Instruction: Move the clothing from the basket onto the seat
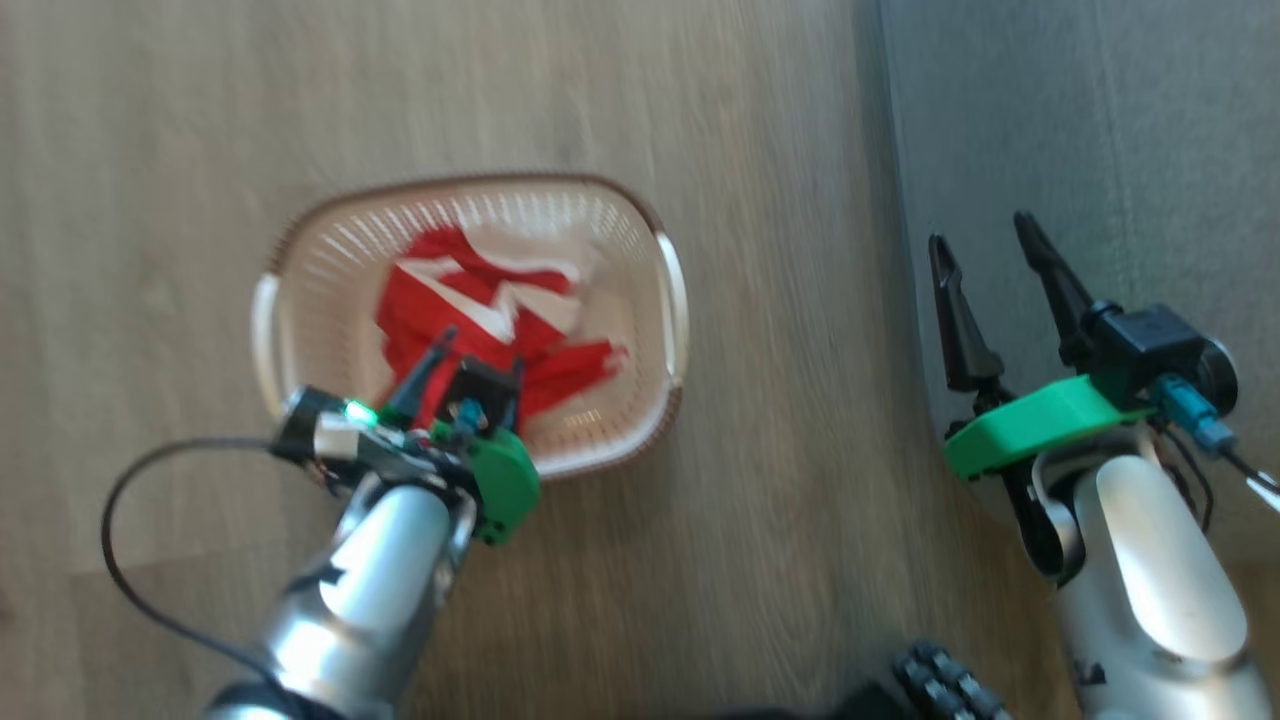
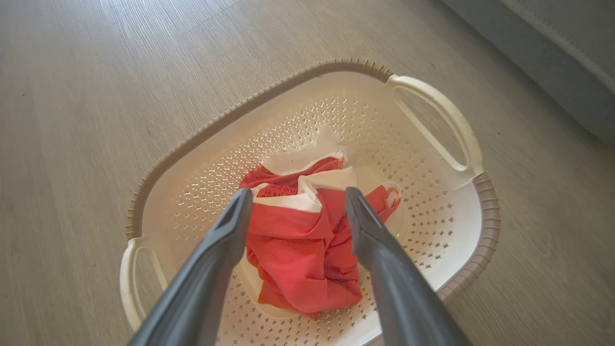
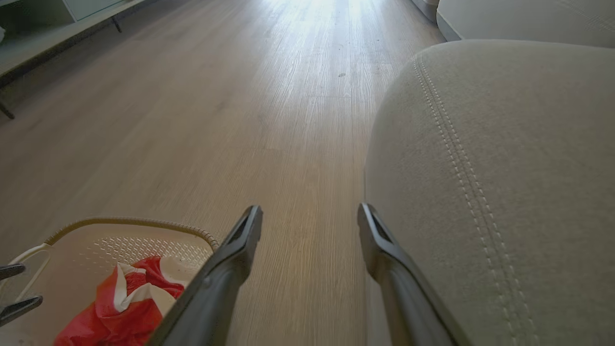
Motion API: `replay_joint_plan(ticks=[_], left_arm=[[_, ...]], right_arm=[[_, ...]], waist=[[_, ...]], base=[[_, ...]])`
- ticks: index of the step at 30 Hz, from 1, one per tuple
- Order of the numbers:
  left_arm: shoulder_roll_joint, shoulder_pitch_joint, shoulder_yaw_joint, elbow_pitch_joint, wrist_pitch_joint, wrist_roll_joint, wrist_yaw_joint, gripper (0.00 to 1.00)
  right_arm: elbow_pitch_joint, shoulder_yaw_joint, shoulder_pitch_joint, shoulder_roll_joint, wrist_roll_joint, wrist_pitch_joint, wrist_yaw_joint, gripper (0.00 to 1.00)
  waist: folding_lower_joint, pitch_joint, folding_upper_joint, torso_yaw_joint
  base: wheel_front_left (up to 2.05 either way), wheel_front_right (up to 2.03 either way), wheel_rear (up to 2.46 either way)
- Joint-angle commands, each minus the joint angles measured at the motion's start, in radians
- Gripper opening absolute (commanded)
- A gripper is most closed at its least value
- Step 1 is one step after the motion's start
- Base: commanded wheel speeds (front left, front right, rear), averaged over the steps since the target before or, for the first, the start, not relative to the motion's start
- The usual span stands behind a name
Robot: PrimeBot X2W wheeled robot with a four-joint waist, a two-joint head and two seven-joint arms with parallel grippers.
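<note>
One heap of red clothing [image 2: 300, 259] lies in the basket [image 2: 487, 226], seat [image 3: 504, 168] to its right; left gripper [image 2: 298, 196] wide open, empty, above the heap; best to drop straight, pinch the thick middle fold, lift clear of the rim; right gripper [image 3: 310, 214] open, empty, by the seat.

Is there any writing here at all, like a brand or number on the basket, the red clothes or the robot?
No readable text anywhere. The basket shows bare perforated plastic, the clothing is plain red and white, and the left end effector and right end effector bear no lettering I can make out.
</note>
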Motion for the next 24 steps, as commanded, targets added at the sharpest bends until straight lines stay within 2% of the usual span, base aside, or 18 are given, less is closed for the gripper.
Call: replay_joint_plan(ticks=[1,2,4,9,14,18,24], left_arm=[[0.014,-0.036,0.016,0.027,-0.011,0.009,-0.003,1.00],[0.015,-0.082,0.017,0.119,-0.011,0.010,-0.008,1.00],[0.019,-0.133,0.010,0.215,-0.011,0.015,-0.023,1.00],[0.043,-0.248,0.014,0.354,-0.011,0.016,-0.013,1.00],[0.083,-0.317,0.036,0.408,0.030,-0.005,0.012,1.00],[0.108,-0.360,0.046,0.421,0.065,-0.021,0.006,1.00],[0.145,-0.393,0.023,0.430,0.187,-0.004,0.030,1.00]], right_arm=[[-0.032,0.020,-0.006,-0.004,0.009,-0.010,0.000,1.00],[-0.037,0.020,-0.014,0.001,0.015,-0.010,0.000,1.00],[-0.041,0.023,-0.021,0.007,0.019,-0.010,0.000,1.00],[-0.052,0.036,-0.038,0.025,0.025,-0.010,0.000,1.00],[-0.062,0.038,-0.050,0.039,0.039,-0.010,0.000,1.00],[-0.067,0.050,-0.065,0.046,0.046,-0.010,0.000,1.00],[-0.069,0.059,-0.078,0.050,0.054,-0.010,0.000,1.00]], waist=[[-0.0004,0.133,0.0000,-0.079],[-0.0004,0.169,0.0000,-0.098],[-0.0004,0.203,0.0000,-0.117],[-0.0004,0.279,0.0000,-0.164],[-0.0004,0.339,0.0000,-0.202],[-0.0004,0.379,0.0000,-0.223],[-0.0004,0.406,0.0000,-0.237]], base=[[0.00,0.00,0.00],[0.00,0.00,0.00],[0.00,0.00,0.00],[0.00,0.00,0.00],[0.00,0.00,0.00],[0.00,0.00,0.00],[0.00,0.00,0.00]])
